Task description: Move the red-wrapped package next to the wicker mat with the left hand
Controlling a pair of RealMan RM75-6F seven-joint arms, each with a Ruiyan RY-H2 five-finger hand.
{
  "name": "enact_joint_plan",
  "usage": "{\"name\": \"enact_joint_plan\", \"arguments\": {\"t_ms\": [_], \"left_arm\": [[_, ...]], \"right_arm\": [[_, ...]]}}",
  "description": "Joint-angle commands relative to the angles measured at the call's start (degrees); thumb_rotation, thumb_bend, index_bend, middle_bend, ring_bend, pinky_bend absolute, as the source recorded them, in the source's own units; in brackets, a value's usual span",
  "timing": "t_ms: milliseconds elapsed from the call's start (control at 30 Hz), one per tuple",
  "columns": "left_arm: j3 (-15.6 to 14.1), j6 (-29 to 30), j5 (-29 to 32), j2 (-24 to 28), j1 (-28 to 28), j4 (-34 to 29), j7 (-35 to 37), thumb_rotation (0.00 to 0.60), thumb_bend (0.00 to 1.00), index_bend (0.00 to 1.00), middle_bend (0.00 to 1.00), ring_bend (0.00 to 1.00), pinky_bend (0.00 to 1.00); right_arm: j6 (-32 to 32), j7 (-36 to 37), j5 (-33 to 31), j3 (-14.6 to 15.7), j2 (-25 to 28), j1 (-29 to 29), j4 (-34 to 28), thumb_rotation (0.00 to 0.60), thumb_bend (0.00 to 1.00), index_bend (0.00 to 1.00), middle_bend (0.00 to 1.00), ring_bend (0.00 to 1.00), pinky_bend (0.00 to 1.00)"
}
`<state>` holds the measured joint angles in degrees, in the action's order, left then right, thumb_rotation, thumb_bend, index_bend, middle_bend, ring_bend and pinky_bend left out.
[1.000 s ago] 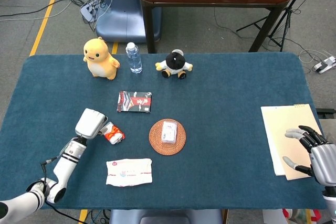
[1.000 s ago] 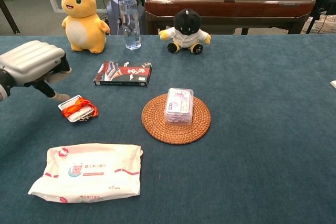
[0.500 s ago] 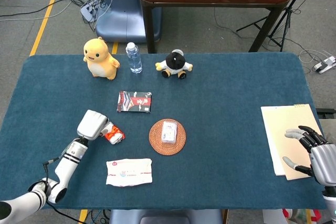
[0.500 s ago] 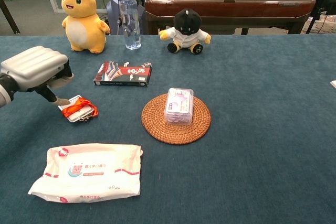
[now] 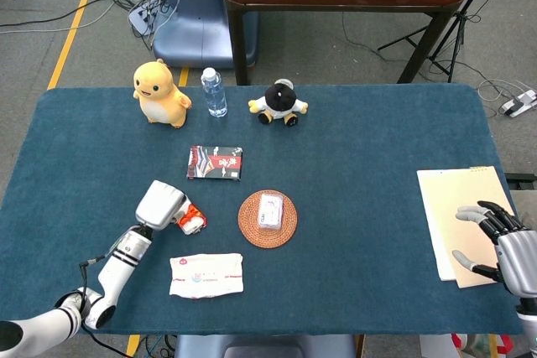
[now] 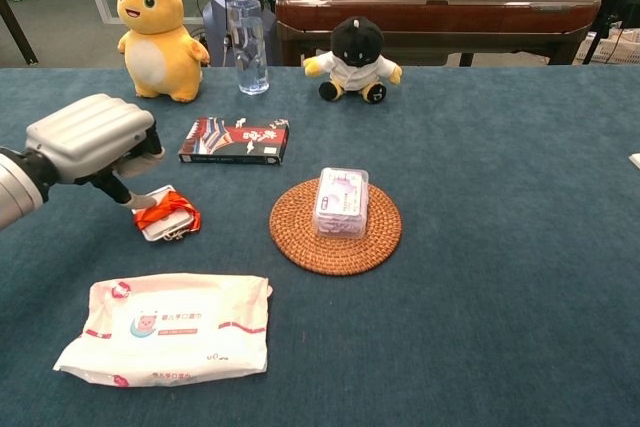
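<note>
The red-wrapped package (image 5: pixel 191 220) (image 6: pixel 168 215) lies flat on the blue table, a short gap left of the round wicker mat (image 5: pixel 252 228) (image 6: pixel 300 237). My left hand (image 5: pixel 162 204) (image 6: pixel 95 137) hovers over the package's left end, back upward. Its fingers are curled under the palm, and one fingertip touches the package's left edge. No grip on the package shows. A small pale box (image 6: pixel 340 201) sits on the mat. My right hand (image 5: pixel 503 245) hovers far right over a tan folder (image 5: pixel 457 207), fingers apart, holding nothing.
A white wipes pack (image 6: pixel 165 329) lies in front of the package. A dark flat box (image 6: pixel 235 140) lies behind it. A yellow plush (image 6: pixel 155 37), a water bottle (image 6: pixel 247 39) and a black plush (image 6: pixel 355 59) stand along the far edge.
My left hand has moved right toward the mat, and the red-wrapped package has slid right with it. The right hand has not moved.
</note>
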<state>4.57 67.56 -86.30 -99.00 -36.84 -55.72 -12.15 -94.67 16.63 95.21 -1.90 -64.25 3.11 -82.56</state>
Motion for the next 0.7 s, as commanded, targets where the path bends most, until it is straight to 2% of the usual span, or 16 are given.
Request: {"name": "enact_joint_plan", "arguments": {"t_ms": [33, 400, 700], "left_arm": [[0.1, 0.0, -0.1, -0.2, -0.3, -0.9, -0.6, 0.6, 0.0, 1.0, 1.0, 0.96, 1.0], [0.9, -0.7, 0.2, -0.8, -1.4, -5.4, -4.9, 0.6, 0.0, 1.0, 1.0, 0.96, 1.0], [1.7, -2.2, 1.2, -2.2, -2.4, -6.6, -7.2, 0.6, 0.0, 1.0, 1.0, 0.96, 1.0]], "right_arm": [[-0.1, 0.1, -0.1, 0.0, 0.1, 0.0, 0.0, 0.6, 0.06, 0.36, 0.34, 0.2, 0.4], [-0.4, 0.6, 0.1, 0.0, 0.2, -0.1, 0.0, 0.6, 0.06, 0.36, 0.34, 0.2, 0.4], [-0.4, 1.2, 0.0, -0.1, 0.4, -0.2, 0.1, 0.6, 0.06, 0.36, 0.34, 0.2, 0.4]]}}
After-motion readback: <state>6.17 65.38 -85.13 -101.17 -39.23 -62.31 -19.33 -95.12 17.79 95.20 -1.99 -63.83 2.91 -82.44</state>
